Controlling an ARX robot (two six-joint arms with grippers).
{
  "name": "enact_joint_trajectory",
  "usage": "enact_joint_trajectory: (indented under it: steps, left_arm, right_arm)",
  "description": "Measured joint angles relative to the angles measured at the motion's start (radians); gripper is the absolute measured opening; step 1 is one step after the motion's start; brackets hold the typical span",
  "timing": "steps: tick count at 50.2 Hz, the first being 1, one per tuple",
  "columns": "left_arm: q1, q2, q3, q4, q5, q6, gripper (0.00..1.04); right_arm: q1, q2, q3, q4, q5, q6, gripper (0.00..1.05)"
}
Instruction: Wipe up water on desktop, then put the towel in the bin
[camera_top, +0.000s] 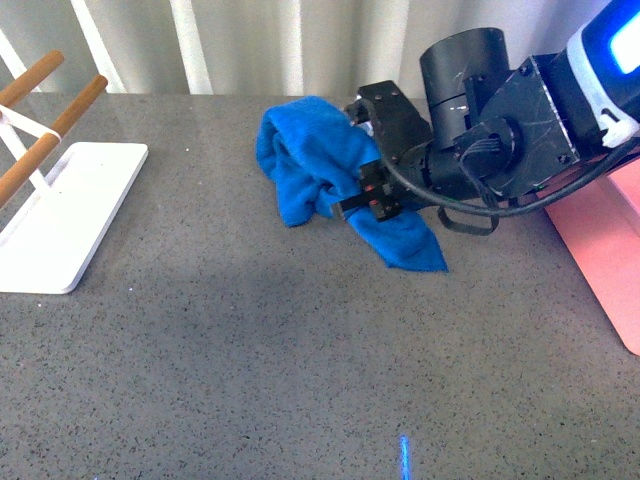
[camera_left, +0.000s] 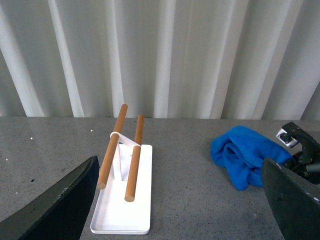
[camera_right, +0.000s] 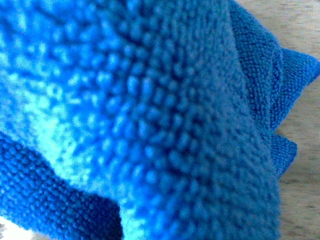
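Right gripper (camera_top: 372, 192) is clenched on the towel (camera_top: 300, 150), which lies bunched on the worktop (camera_top: 300, 370) near its far edge, long axis slanting from far-left to a tail at near-right. Bin (camera_top: 610, 255) sits at the worktop's right edge, just past that same arm, so the right arm is the nearer carrier by my read; left gripper (camera_left: 180, 167) is spread open, facing the rack (camera_left: 122, 217) at the left edge, well apart from the towel. Worktop is flat, slightly glossy, no puddle I can make out, nothing standing between towel and bin.

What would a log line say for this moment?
right pincer: gripping towel | left pincer: open, empty | towel: bunched, outside bin
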Motion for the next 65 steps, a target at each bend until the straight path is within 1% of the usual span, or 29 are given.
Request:
enact_joint_trajectory:
  steps: [3,10,16,22,28,34,41,46,55,65]
  left_arm:
    - [0.0,0.0,0.0,0.0,0.0,0.0,0.98]
    - [0.0,0.0,0.0,0.0,0.0,0.0,0.98]
    - [0.0,0.0,0.0,0.0,0.0,0.0,0.98]
    - [0.0,0.0,0.0,0.0,0.0,0.0,0.98]
    - [0.0,0.0,0.0,0.0,0.0,0.0,0.98]
    - [0.0,-0.001,0.0,0.0,0.0,0.0,0.98]
    - [0.0,-0.001,0.0,0.0,0.0,0.0,0.98]
    - [0.0,-0.001,0.0,0.0,0.0,0.0,0.98]
    - [0.0,-0.001,0.0,0.0,0.0,0.0,0.98]
    - [0.0,-0.001,0.0,0.0,0.0,0.0,0.98]
  right_arm:
    - [0.022,-0.024,-0.04,0.01,-0.002,0.011,0.04]
    - [0.04,-0.089,-0.145,0.035,-0.024,0.033,0.04]
    - [0.037,-0.188,-0.299,0.079,-0.044,0.042,0.04]
    - [-0.012,-0.277,-0.433,0.11,-0.054,0.024,0.04]
    - [-0.085,-0.305,-0.473,0.112,-0.035,-0.004,0.04]
    - [-0.144,-0.319,-0.476,0.114,-0.01,-0.042,0.04]
    - [-0.173,-0.32,-0.463,0.117,-0.023,-0.061,0.04]
    - [-0.164,-0.32,-0.435,0.113,-0.036,-0.074,0.04]
    - [-0.13,-0.325,-0.31,0.051,-0.007,-0.077,0.04]
    - [-0.132,-0.398,-0.153,-0.021,0.0,-0.057,0.04]
